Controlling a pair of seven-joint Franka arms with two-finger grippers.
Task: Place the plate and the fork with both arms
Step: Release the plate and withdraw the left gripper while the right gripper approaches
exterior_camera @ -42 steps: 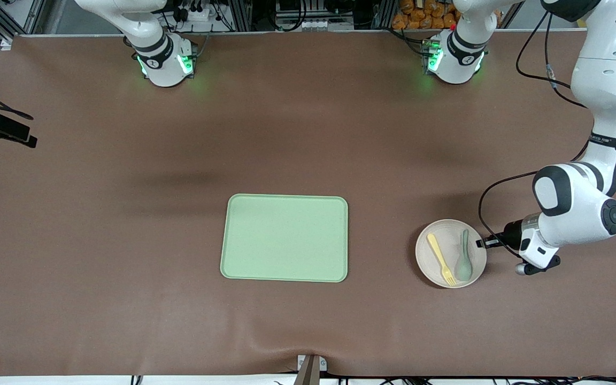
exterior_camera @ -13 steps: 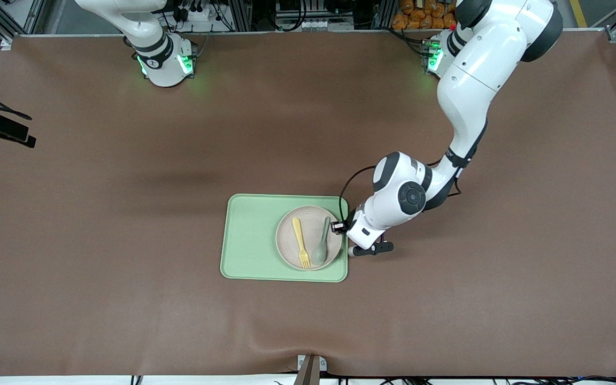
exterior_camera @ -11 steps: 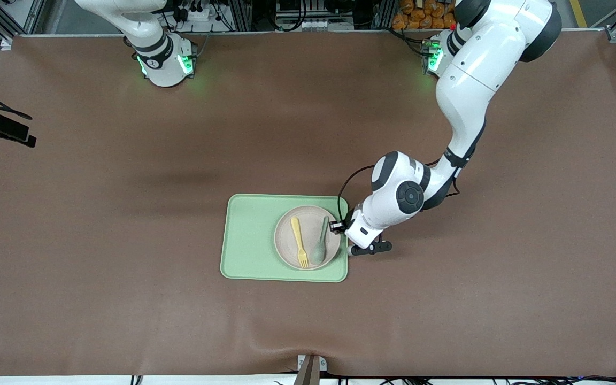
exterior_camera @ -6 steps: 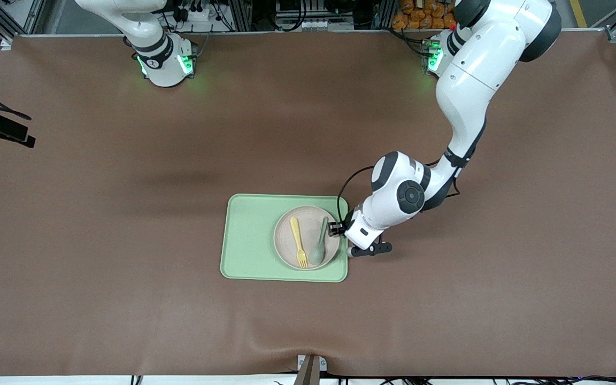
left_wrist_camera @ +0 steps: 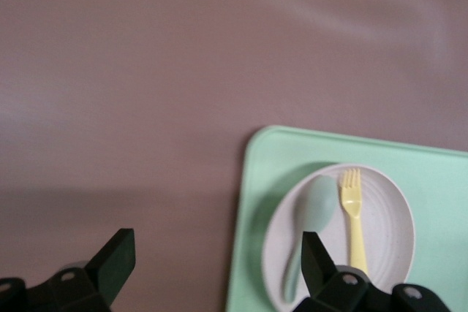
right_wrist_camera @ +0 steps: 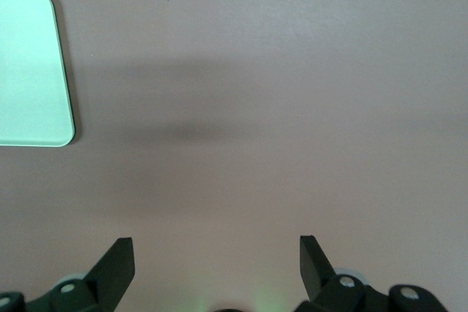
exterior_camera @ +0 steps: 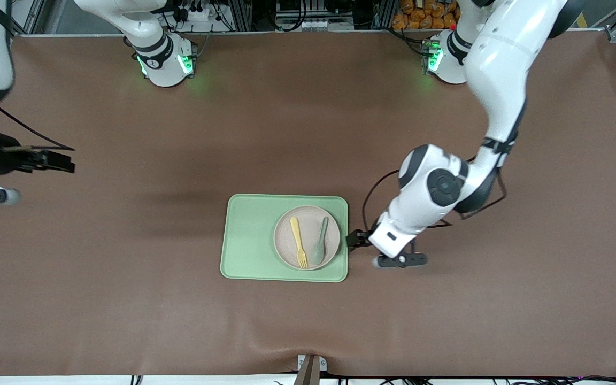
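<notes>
The beige speckled plate [exterior_camera: 309,227] rests on the pale green tray [exterior_camera: 249,240], at the tray's end toward the left arm. The yellow fork [exterior_camera: 298,243] lies in the plate beside a pale green spoon [exterior_camera: 320,243]. My left gripper [exterior_camera: 354,239] is open and empty, raised well above the table just off the tray's edge beside the plate. Its wrist view shows the plate [left_wrist_camera: 387,217], fork [left_wrist_camera: 354,213], spoon [left_wrist_camera: 311,213] and tray [left_wrist_camera: 274,158] ahead of my left gripper [left_wrist_camera: 216,261]. My right gripper [exterior_camera: 59,160] is open and empty over the table at the right arm's end.
The right wrist view shows a corner of the tray [right_wrist_camera: 29,71] and bare brown table under my right gripper [right_wrist_camera: 216,261]. A small bracket [exterior_camera: 310,366] sits at the table edge nearest the front camera. Both green-lit arm bases stand along the table's edge farthest from that camera.
My left gripper let go of the plate, now resting on the tray, and drew back off the tray toward the left arm's end. My right arm has swung into view.
</notes>
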